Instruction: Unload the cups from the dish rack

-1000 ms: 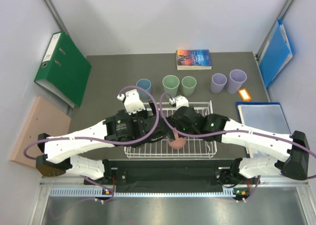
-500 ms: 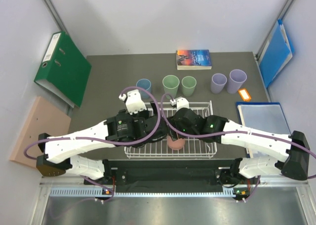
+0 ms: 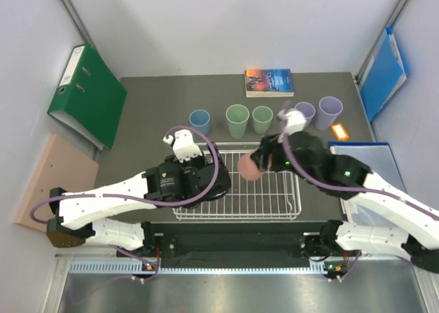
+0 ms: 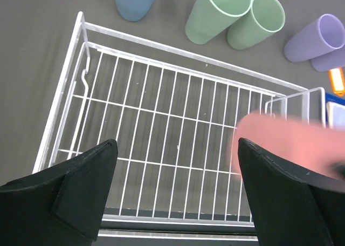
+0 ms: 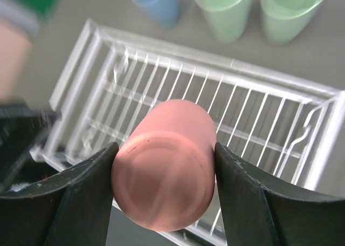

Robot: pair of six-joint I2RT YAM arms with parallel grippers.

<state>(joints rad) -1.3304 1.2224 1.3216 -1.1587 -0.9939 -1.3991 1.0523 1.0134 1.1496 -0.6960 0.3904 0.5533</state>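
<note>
Pink cup (image 5: 164,162), frame centre, clamped sideways in R jaws, over rack (image 3: 236,218). L jaws wide apart, empty, left of centre. Prob. light, stiff, smooth plastic; taper may slip, so grip mid-wall. Other cups (image 3: 237,119) upright on surface (image 3: 151,100), top of frame.

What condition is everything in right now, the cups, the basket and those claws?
White wire dish rack: no cups seen inside.
Salmon pink plastic cup: gripped, lifted above the rack.
Light blue cup, green cups, lavender cups: upright beyond the rack.
Left claw: open, holding nothing.
Right claw: shut on the pink cup.
</note>
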